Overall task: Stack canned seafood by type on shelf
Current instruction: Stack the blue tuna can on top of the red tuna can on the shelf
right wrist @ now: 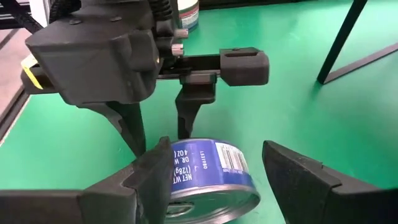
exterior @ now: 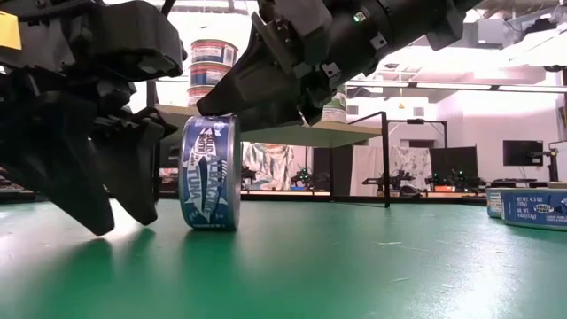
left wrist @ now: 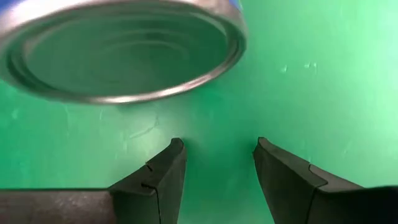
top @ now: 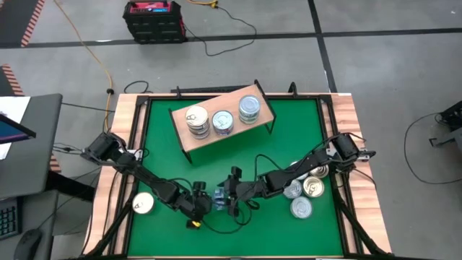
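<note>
We observe two matte-black jointed arms with thin black cables along their links, each ending in a blocky housing with small silver screws, a yellow tag on the left arm, and two wedge-shaped, ridged dark fingers.

In the left wrist view the blue tin is cut off by the picture's edge and blurred, its label unseen. In the low view the left gripper hides part of the shelf, and tins at the edge are cropped
</note>
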Controlling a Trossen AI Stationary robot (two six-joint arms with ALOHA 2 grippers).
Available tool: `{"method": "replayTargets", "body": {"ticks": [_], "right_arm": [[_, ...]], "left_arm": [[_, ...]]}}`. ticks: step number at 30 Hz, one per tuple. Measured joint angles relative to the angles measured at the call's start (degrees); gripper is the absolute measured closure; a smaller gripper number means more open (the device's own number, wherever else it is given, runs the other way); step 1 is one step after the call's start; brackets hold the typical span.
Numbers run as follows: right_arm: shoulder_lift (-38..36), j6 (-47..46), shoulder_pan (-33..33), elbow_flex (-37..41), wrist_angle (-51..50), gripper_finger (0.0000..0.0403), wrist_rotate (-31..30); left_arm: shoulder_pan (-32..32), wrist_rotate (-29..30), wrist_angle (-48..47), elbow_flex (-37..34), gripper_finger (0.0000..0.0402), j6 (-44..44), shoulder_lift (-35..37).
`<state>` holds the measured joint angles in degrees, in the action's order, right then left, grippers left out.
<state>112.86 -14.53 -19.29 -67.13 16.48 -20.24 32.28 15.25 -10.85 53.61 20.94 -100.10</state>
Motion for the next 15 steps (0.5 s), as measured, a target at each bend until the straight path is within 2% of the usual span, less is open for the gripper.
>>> {"method": "replayTargets", "body": {"ticks": [7, 11, 15], "right_arm": [[-2.6, 5.63, -1.41, -0.97, 0.68, 0.0133, -5.48], [-5.31, 3.1, -3.11, -2.05, -8.1, 0.0133, -5.59], [-7.3, -3.73, -5.83, -3.16, -17.05, 0.0133, -5.62]], "left_arm": [[0.21, 0.95, -1.07, -0.04, 0.0221, 0.64, 1.67], [1.26, 1.7, -1.68, -0.1, 0.0221, 1.23, 2.29], [3.0, 4.08, -2.18, -0.1, 0.0221, 2.76, 2.8]]}}
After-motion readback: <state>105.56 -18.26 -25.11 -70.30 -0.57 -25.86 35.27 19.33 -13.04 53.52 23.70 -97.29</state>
